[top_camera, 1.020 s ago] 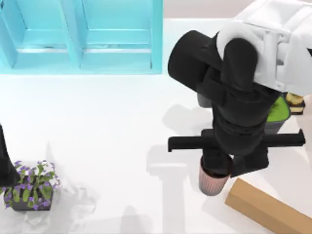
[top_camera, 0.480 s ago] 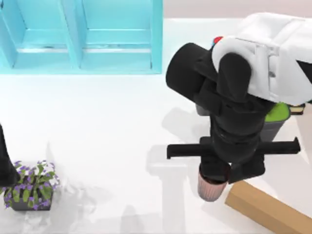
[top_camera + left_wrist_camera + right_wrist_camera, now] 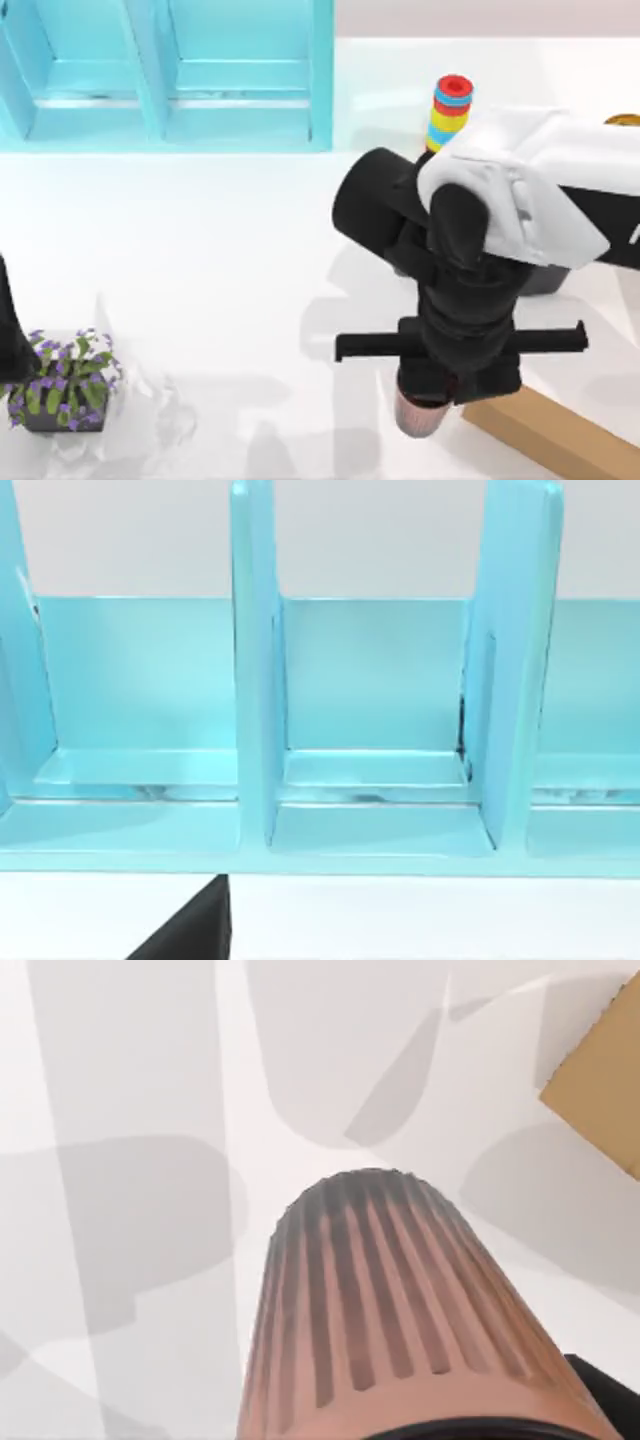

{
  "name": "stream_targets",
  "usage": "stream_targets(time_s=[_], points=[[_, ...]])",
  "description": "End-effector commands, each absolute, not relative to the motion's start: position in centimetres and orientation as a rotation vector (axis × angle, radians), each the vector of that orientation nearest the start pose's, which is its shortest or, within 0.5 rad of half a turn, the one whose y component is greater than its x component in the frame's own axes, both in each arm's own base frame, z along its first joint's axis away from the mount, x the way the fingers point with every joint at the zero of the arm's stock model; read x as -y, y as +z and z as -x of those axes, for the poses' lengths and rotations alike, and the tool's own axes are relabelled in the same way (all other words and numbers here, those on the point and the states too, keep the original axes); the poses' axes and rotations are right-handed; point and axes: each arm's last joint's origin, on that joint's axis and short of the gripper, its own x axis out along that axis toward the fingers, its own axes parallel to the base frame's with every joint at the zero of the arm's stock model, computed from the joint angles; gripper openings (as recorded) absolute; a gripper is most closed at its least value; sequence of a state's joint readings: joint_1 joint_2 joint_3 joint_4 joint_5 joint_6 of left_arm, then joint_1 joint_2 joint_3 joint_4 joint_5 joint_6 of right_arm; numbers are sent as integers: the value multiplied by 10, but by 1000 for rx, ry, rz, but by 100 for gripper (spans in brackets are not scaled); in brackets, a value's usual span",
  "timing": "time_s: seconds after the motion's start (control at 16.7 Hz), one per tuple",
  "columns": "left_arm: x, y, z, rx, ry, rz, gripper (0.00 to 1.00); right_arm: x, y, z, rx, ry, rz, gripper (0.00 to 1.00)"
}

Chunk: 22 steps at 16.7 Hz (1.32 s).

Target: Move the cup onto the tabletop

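1. From the top view I see my right gripper [image 3: 428, 395] low at the right of the tabletop [image 3: 220, 250], with the cup [image 3: 416, 415] poking out beneath it, just beside the wooden block [image 3: 545, 435].
2. The right wrist view gives what the top view hides: the cup's [image 3: 400, 1330] ribbed wall, greyish-brown at its far end and paler pink toward the camera, hanging over the tabletop [image 3: 130, 1080], a corner of the block [image 3: 600, 1080] off to one side. The claw is pinching the cup, though the fingers themselves are hidden.
3. The left wrist view faces the cabinet [image 3: 380, 740] and its open compartments. My left arm [image 3: 12, 340] sits parked at the left edge of the top view; I cannot tell how its claw stands.
4. Count: one cup, one block, one cabinet [image 3: 165, 75], one ring stack [image 3: 450, 112], one flower pot [image 3: 62, 392], one grey pot [image 3: 545, 280] partly under my right arm.
5. Against a second ago, the right arm and cup have shifted toward the near edge and slightly left. The ring stack, covered then, is now exposed, and the grey pot's green filling is now covered.
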<state>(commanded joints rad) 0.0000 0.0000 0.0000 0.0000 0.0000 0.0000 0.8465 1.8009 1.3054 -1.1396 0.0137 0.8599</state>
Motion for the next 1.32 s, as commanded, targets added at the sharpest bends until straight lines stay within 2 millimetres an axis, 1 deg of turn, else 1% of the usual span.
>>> stream_targets(time_s=[0.18, 0.96, 1.02, 1.32], points=[[1, 160, -106, 0, 0, 0, 100, -244, 194, -213, -1602, -53, 37, 0], [1, 160, -106, 0, 0, 0, 100, -244, 194, -213, -1602, -53, 37, 98], [1, 160, -106, 0, 0, 0, 100, -244, 194, -213, -1602, -53, 37, 100], [1, 160, -106, 0, 0, 0, 100, -244, 194, -213, -1602, -53, 37, 100]])
